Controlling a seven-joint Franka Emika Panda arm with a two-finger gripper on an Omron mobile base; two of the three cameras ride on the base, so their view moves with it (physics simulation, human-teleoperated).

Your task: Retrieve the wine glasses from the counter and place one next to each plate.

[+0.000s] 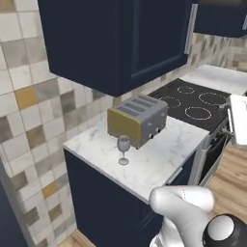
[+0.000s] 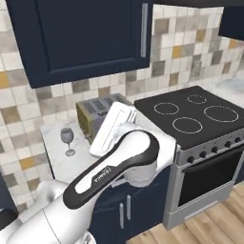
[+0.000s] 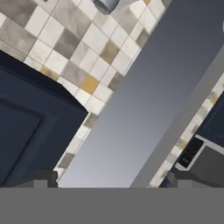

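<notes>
- White arm segments [image 1: 185, 212] fill the lower right of the left base view, nearest the lens; in the right base view the arm [image 2: 109, 176] sweeps from the lower left up to mid-frame
- Gripper [image 3: 109, 178]: two dark finger tips sit at the lower left and lower right of the hand view, spread wide apart with nothing between them; it holds nothing
- Ahead of the tips the hand view shows tiled wall, a navy cabinet [image 3: 26, 131] at left and a broad grey band [image 3: 144, 100] across the middle
- One wine glass [image 1: 123, 149] stands upright on the counter [image 1: 159, 159], just left of centre in the left base view, just in front of the toaster [image 1: 137, 119]
- In the right base view the glass [image 2: 67, 141] is at middle left, beside the toaster [image 2: 93, 116]; it stands apart from the arm
- Stove [image 2: 190, 116] with a black top lies right of the counter
</notes>
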